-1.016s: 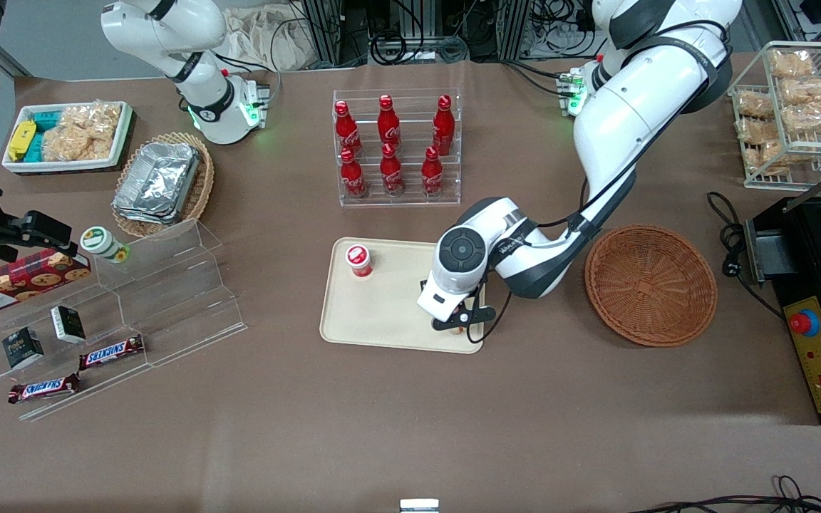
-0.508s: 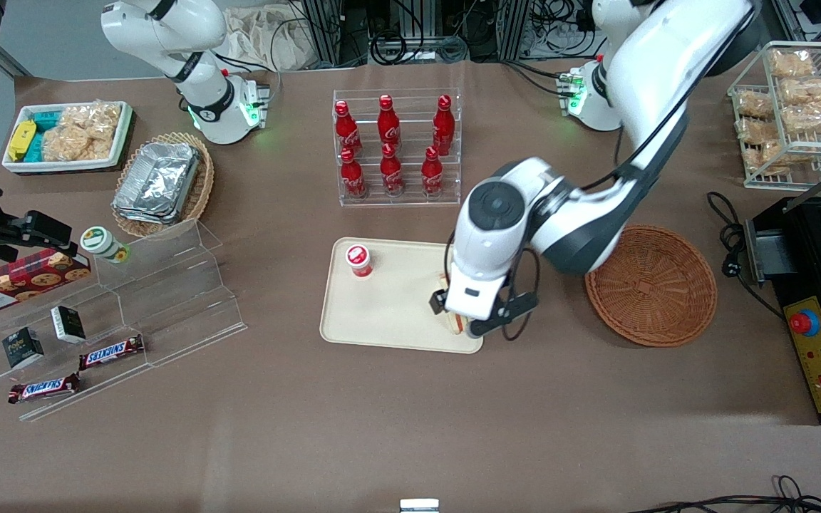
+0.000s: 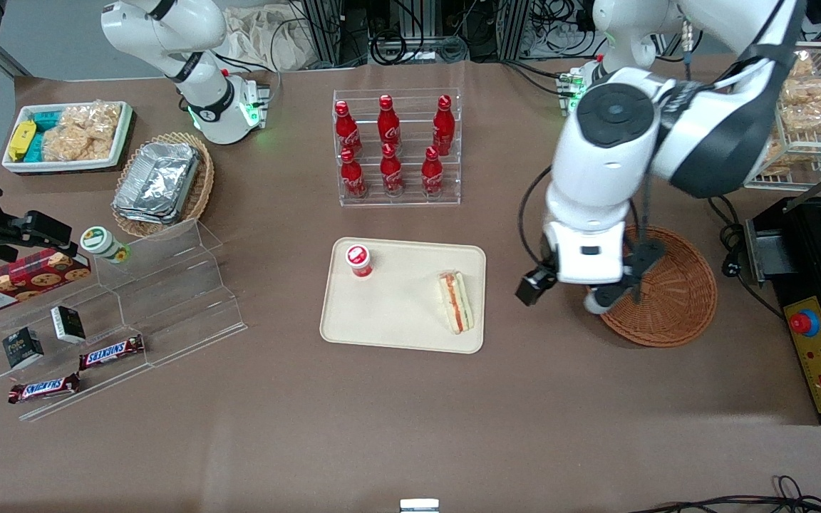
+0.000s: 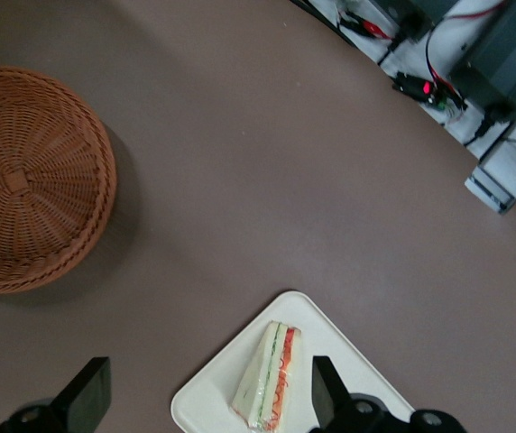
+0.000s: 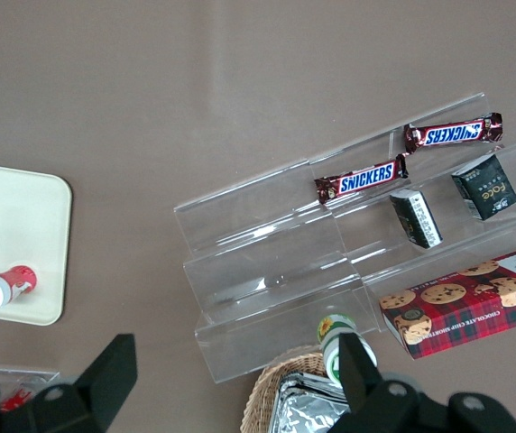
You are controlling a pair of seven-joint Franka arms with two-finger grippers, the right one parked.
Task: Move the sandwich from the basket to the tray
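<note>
On the tray (image 3: 396,313), at the end nearest the working arm, we see the sandwich (image 3: 456,302) lying flat with its striped filling showing, free of any grip. Near the tray's other end stands a small red-capped cup (image 3: 358,260). Our gripper (image 3: 560,288) hangs in the air between the tray and the basket (image 3: 667,299), its fingers spread wide and holding nothing. Farther from the front camera stands a clear rack of red bottles (image 3: 396,146).
</note>
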